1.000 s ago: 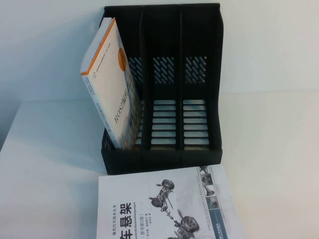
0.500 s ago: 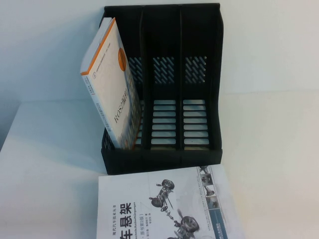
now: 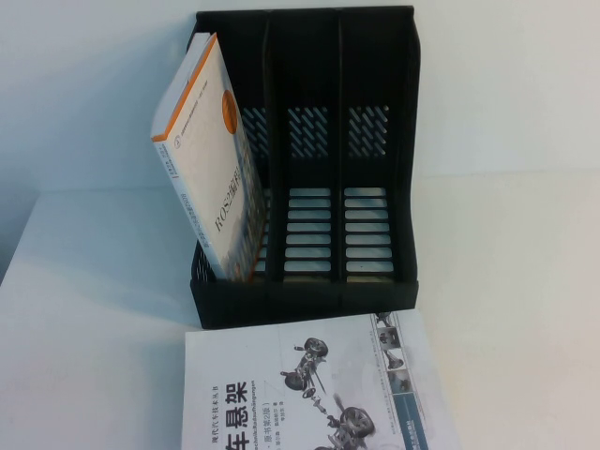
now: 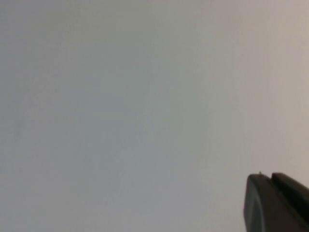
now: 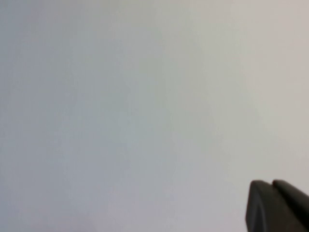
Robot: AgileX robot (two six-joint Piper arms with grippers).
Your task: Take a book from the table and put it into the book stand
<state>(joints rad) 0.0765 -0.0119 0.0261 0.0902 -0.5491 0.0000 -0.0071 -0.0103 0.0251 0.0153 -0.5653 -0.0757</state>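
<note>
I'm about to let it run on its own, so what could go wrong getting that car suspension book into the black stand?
The book lies flat on the table, so a claw may struggle to get under its thin edge. The thick orange-banded book leans in the book stand's left compartment and might tip if bumped. Only a dark corner shows of the left claw and of the right claw, so the approach is unknown.
</note>
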